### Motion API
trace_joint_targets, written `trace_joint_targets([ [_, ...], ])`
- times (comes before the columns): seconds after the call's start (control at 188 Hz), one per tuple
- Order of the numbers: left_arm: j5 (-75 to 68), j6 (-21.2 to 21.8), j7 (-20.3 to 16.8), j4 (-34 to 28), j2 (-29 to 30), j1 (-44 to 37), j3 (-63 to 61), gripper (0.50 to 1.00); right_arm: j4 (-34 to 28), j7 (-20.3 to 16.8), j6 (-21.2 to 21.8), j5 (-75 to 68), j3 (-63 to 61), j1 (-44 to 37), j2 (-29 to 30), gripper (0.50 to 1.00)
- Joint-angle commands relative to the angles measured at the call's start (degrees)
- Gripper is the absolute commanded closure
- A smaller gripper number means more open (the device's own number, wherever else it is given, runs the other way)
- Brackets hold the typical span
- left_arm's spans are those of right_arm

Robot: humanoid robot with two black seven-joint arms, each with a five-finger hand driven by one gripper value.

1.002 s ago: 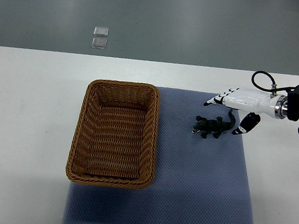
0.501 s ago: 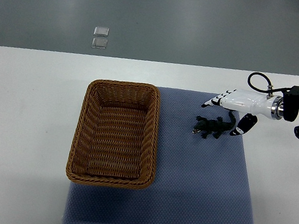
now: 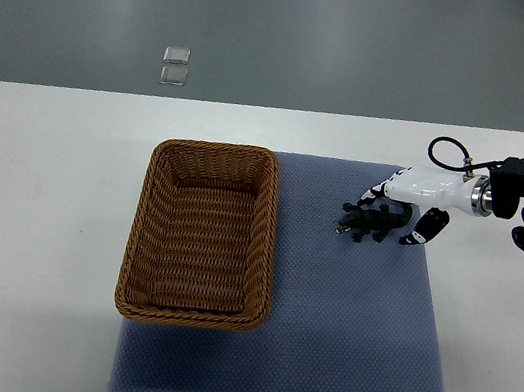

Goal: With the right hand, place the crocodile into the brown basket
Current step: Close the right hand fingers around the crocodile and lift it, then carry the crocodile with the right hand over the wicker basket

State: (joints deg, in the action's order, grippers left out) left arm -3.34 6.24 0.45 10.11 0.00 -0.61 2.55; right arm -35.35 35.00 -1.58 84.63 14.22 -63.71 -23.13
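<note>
Right hand (image 3: pixel 413 189) sits over the crocodile's (image 3: pixel 367 223) tail end with fingers and thumb spread, gripping nothing. Crocodile lies on the mat (image 3: pixel 351 324), right of the basket (image 3: pixel 272 228) and apart from it.

Green crocodile (image 3: pixel 371 222) lies right of brown basket (image 3: pixel 271 228).

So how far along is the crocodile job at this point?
Nothing finished: the basket is empty. In hand: the right hand hangs open over the crocodile, which lies on the blue mat. Left: grasp, carry, drop into the basket.
</note>
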Motion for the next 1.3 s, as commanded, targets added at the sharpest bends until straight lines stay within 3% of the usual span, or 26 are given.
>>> trace_joint_targets([
  [0.0, 0.0, 0.0, -0.01, 0.0, 0.0, -0.01, 0.0, 0.5, 1.42, 0.0, 0.0, 0.0, 0.02, 0.08, 0.54, 0.705],
  [0.283, 0.0, 0.0, -0.01, 0.08, 0.0, -0.01, 0.0, 0.5, 2.65, 0.0, -0.09, 0.0, 0.02, 0.25, 1.77, 0.777],
  [0.448, 0.0, 0.0, -0.01, 0.0, 0.0, -0.01, -0.09, 0.5, 3.79, 0.0, -0.09, 0.0, 0.02, 0.25, 2.39, 0.877],
  [0.768, 0.0, 0.0, -0.01, 0.0, 0.0, -0.01, -0.09, 0.5, 4.5, 0.0, -0.26, -0.44, -0.15, -0.1, 2.39, 0.991],
  [1.295, 0.0, 0.0, -0.01, 0.0, 0.0, -0.01, -0.09, 0.5, 3.88, 0.0, 0.44, -5.01, -1.21, -6.6, 2.39, 1.0],
])
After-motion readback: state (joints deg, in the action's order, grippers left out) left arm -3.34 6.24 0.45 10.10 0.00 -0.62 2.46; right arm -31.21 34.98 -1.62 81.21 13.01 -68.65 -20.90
